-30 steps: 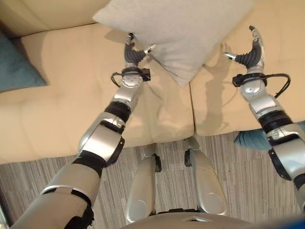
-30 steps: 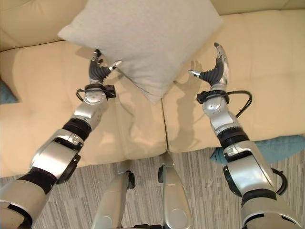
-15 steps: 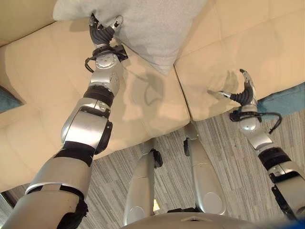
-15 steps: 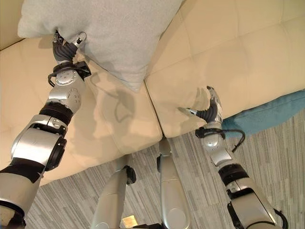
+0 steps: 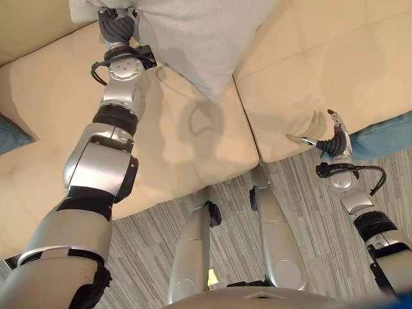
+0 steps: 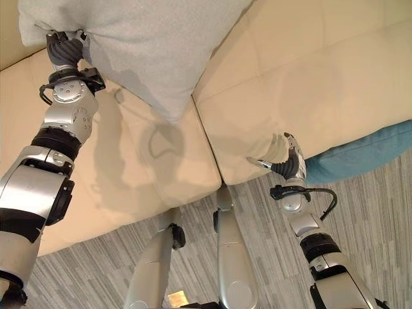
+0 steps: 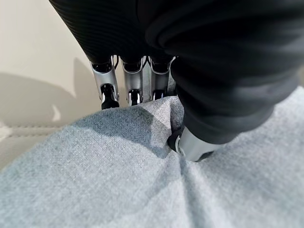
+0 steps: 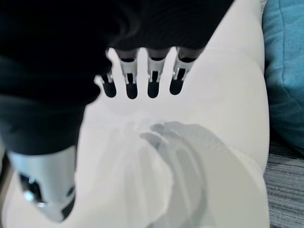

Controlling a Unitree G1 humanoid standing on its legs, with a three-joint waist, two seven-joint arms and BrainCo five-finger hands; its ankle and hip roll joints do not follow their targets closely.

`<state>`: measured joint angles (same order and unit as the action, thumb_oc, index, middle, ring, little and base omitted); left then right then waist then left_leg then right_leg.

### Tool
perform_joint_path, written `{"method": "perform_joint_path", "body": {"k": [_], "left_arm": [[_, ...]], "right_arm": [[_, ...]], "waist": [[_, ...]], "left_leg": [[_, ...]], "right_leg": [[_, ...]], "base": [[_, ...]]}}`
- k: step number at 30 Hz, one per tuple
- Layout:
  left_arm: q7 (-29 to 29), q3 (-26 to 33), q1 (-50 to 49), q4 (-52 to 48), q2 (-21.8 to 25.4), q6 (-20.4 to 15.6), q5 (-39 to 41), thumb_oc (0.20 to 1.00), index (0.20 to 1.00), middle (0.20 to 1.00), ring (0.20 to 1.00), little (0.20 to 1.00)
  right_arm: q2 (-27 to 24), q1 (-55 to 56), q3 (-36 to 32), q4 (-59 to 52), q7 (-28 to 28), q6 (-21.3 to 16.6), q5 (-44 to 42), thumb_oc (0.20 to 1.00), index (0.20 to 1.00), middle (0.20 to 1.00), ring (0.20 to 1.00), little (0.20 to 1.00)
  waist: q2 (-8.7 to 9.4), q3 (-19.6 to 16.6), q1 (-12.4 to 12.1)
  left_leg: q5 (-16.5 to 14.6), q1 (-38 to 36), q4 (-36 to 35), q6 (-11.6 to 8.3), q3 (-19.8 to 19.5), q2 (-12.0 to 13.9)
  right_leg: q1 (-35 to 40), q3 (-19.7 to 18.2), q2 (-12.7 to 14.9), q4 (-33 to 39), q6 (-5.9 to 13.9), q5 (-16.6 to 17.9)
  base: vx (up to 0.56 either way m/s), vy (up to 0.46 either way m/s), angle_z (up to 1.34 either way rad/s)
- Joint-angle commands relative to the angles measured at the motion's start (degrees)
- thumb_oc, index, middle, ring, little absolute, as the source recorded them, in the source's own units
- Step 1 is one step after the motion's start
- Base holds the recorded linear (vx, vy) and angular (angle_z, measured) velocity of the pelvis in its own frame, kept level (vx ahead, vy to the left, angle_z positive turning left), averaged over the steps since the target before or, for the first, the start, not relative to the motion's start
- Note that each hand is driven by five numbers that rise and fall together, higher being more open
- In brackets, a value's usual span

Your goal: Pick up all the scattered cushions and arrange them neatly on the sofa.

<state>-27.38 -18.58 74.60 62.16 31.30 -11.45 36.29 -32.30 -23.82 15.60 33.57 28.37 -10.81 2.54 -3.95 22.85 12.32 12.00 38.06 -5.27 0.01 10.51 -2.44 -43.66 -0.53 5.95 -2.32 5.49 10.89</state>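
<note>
Left hand (image 5: 116, 26) sat at the upper left of the head views, pinching one corner of the grey cushion (image 6: 148, 45); the left wrist view showed the thumb (image 7: 190, 145) pressed on top of the fabric and the fingers (image 7: 108, 90) curled behind the edge, so the grip was a corner pinch, likely to steer the cushion up against the sofa (image 5: 193, 141) backrest. The cushion filled the top centre, hanging point-down over the seam between two seat pads, lower corner just off the seat. Right hand (image 5: 331, 138) hovered at the right edge of the frame over the front of the seat, fingers relaxed and spread, holding nothing. A teal cushion (image 6: 360, 154) lay just beside it, at the far right, apparently next to collect.
</note>
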Motion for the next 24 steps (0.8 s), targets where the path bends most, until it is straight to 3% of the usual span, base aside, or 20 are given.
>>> {"method": "perform_joint_path", "body": {"k": [1, 6, 9, 11, 20, 24], "left_arm": [[-0.8, -0.3, 9.6, 0.4, 3.3, -4.9, -4.4, 0.2, 0.2, 0.2, 0.2, 0.2], [-0.6, -3.0, 12.5, 0.5, 8.9, -4.7, -7.0, 0.2, 0.2, 0.2, 0.2, 0.2], [-0.4, -4.1, 13.9, 1.0, 9.3, -4.3, -7.9, 0.2, 0.2, 0.2, 0.2, 0.2], [0.1, -4.7, 14.1, 1.3, 9.1, -4.2, -8.1, 1.0, 1.0, 1.0, 1.0, 1.0], [1.6, -3.0, 10.3, 1.9, 4.7, -3.5, -7.8, 1.0, 1.0, 1.0, 1.0, 1.0], [3.4, -1.1, 5.6, 4.5, 7.7, -2.1, -9.0, 1.0, 1.0, 1.0, 1.0, 1.0]], "right_arm": [[-2.6, 3.0, -2.8, -0.2, -0.1, -2.6, -0.5, 1.0, 1.0, 1.0, 1.0, 1.0], [-4.2, 5.0, -3.8, -0.4, -1.6, -3.3, -0.7, 1.0, 1.0, 1.0, 1.0, 1.0], [-4.5, 5.5, -3.8, -0.3, -2.0, -3.6, -1.1, 1.0, 1.0, 1.0, 1.0, 1.0], [-4.6, 5.5, -3.7, -0.2, -2.3, -3.5, -1.5, 1.0, 1.0, 1.0, 1.0, 1.0], [-4.6, 4.6, -3.0, 0.0, -1.6, -2.6, -0.7, 1.0, 1.0, 1.0, 1.0, 1.0], [-4.5, 5.9, -4.1, -0.4, -2.0, -2.8, -1.1, 1.0, 1.0, 1.0, 1.0, 1.0]], "waist": [[-2.83, -4.2, 0.7], [-3.56, -5.1, 0.4], [-3.91, -5.5, 0.5], [-3.92, -5.5, 0.5], [-3.01, -4.3, 0.5], [-2.56, -4.0, 0.2]], "left_leg": [[-8.8, -5.5, 0.3, -2.6, -0.7, -2.1], [-8.8, -6.0, 0.3, -2.71, -1.0, -2.1], [-8.8, -6.4, 0.3, -2.73, -1.0, -2.2], [-8.8, -6.4, 0.3, -2.74, -1.0, -2.2], [-8.5, -6.2, 0.3, -2.88, -0.8, -1.9], [-8.2, -6.5, 0.3, -2.99, -0.8, -1.5]], "right_leg": [[3.1, 2.3, 0.4, -1.8, 3.68, -5.7], [3.9, 2.6, 0.7, -1.3, 3.68, -5.5], [4.2, 2.5, 0.8, -1.4, 3.73, -5.5], [4.3, 2.6, 0.9, -1.4, 3.79, -5.5], [3.8, 2.6, 0.6, -1.5, 3.6, -5.4], [4.0, 2.6, 0.4, -1.6, 3.37, -5.4]], "base": [[0.0, 0.0, 0.0], [0.0, 0.004, 0.01], [0.01, 0.034, 0.04], [0.0, 0.015, 0.01], [0.0, 0.0, 0.0], [0.0, 0.0, 0.0]]}}
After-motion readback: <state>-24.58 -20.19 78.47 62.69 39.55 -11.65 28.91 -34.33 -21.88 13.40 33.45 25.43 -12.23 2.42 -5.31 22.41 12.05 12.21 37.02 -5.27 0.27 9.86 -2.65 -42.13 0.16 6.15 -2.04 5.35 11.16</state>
